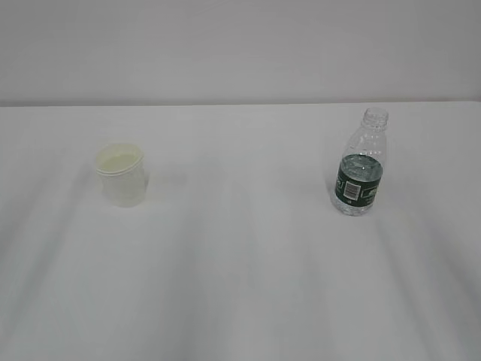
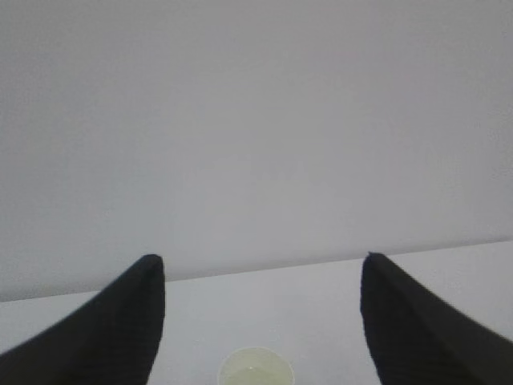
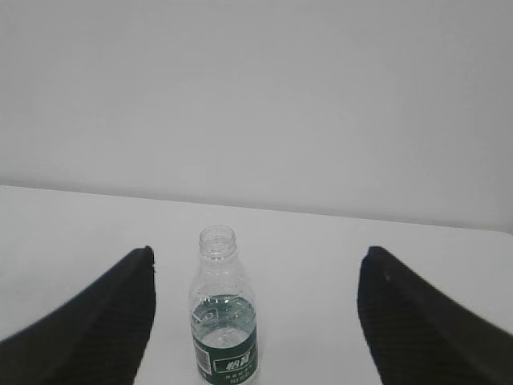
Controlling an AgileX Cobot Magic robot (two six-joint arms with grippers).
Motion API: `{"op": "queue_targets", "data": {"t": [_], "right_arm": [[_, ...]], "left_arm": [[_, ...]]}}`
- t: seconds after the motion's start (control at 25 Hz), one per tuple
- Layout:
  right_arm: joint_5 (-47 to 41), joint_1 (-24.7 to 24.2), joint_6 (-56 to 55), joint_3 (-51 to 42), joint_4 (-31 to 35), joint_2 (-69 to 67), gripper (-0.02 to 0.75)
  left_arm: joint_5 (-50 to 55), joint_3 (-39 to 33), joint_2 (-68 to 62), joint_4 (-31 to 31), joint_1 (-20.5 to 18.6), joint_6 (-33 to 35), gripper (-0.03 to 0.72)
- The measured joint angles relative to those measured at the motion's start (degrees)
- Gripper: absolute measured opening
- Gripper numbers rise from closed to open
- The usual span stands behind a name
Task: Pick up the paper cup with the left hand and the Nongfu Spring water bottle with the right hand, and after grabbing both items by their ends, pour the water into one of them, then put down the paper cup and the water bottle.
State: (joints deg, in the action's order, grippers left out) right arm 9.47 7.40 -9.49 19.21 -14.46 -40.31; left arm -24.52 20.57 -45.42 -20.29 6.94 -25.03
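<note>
I count one paper cup and one Nongfu Spring water bottle on the white table, nothing more among the loose items. The cup stands upright on the left side of the exterior view, its pale cream inside showing. The bottle stands upright well apart from it on the right, capless, with the water sitting low, its surface at about the top of the dark green label band.

Neither arm shows up in my exterior view, so I read their poses from the wrist cameras. The left hand is pointed roughly level toward the far wall, its two black fingers spread wide with nothing between them. The cup's rim peeks in at the bottom edge of that view, centred between the fingers but untouched.

The right hand sits in much the same attitude, fingers wide apart and holding nothing. The bottle stands ahead of it, a little left of the middle of the gap, clear of both fingers. Its base is cut off by the frame edge, so I can't see it there
</note>
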Motion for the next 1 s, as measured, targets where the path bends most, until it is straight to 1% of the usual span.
{"op": "queue_targets", "data": {"t": [0.28, 0.48, 0.64, 1.0], "right_arm": [[-3.3, 0.0, 0.0, 0.0, -0.15, 3.22, 0.588], [-5.33, 0.0, -0.12, 0.0, -0.15, 5.28, 0.588], [-8.56, 0.0, -0.12, 1.14, -0.15, 6.89, 0.588], [-11.06, 0.0, -0.28, 2.48, -0.15, 7.76, 0.588]], "left_arm": [[4.83, 0.0, 4.37, 0.0, 0.0, 0.0, 0.547], [5.95, -0.12, 6.08, 0.0, 0.0, 0.0, 0.547], [7.58, -0.12, 7.65, 0.0, 0.0, -0.63, 0.547], [9.96, -0.12, 10.25, 0.0, 0.0, -1.36, 0.547]]}}
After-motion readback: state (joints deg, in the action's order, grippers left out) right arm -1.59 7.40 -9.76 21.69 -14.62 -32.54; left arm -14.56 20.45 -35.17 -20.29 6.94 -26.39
